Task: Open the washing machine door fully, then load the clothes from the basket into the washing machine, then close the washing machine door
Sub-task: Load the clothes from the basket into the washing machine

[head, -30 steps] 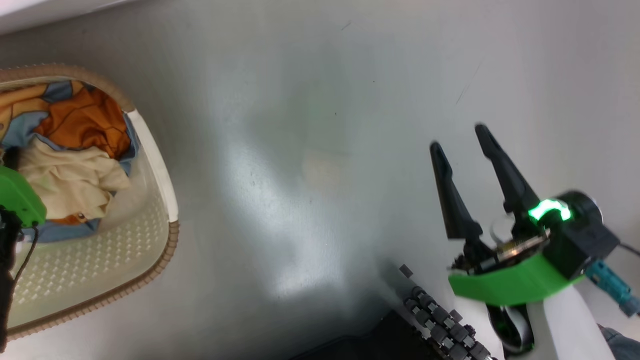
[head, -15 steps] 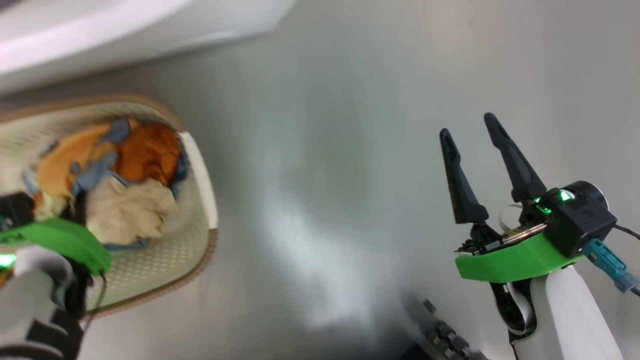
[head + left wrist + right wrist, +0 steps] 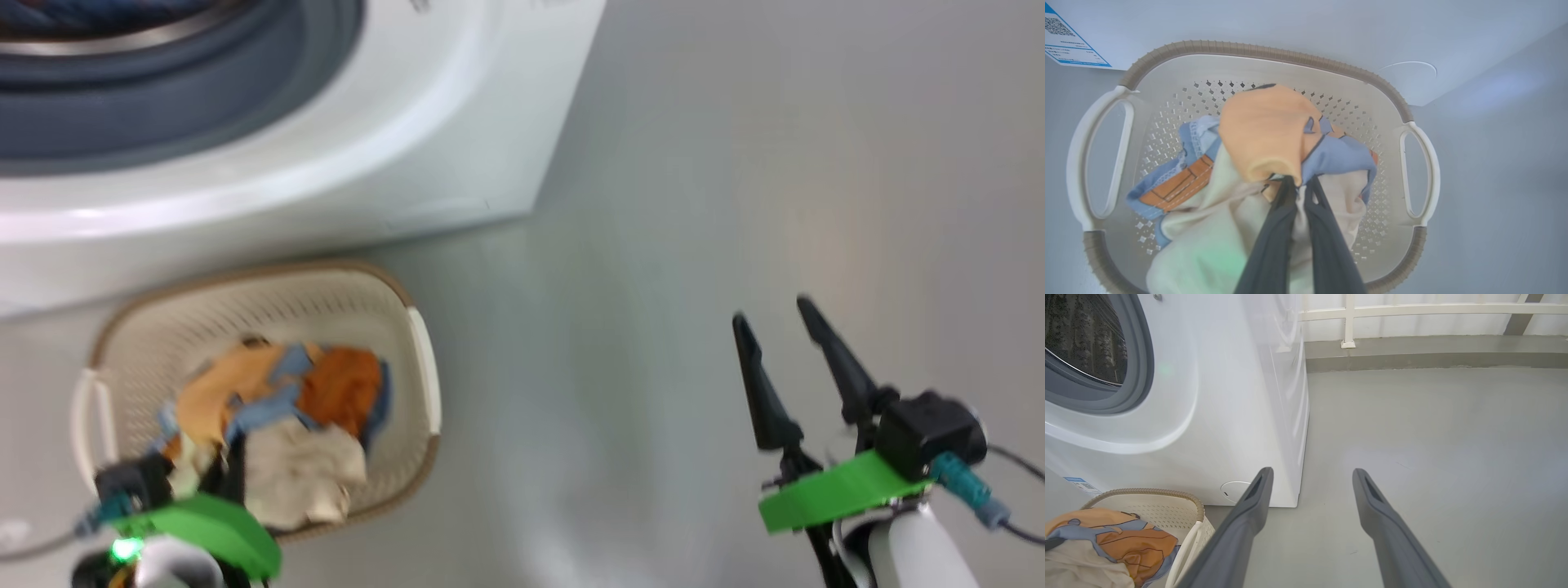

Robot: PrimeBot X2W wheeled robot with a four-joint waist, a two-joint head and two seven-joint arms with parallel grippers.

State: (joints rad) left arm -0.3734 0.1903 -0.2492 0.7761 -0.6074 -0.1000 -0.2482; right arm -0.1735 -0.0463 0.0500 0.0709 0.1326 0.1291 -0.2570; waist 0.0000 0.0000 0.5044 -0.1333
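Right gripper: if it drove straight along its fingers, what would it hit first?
Likely bare floor just beside the washing machine; the right gripper would pass its side closely, and depth is unclear.

The head view is motion-blurred, and its top and left edges cut off the washing machine [image 3: 457,122]. In the left wrist view, the tips of the left gripper [image 3: 1300,181] are buried in the clothes [image 3: 1261,130], which hide much of the floor of the basket [image 3: 1265,51]; the bottom edge crops its near rim. The print on the blue label [image 3: 1065,41] is too small to read.
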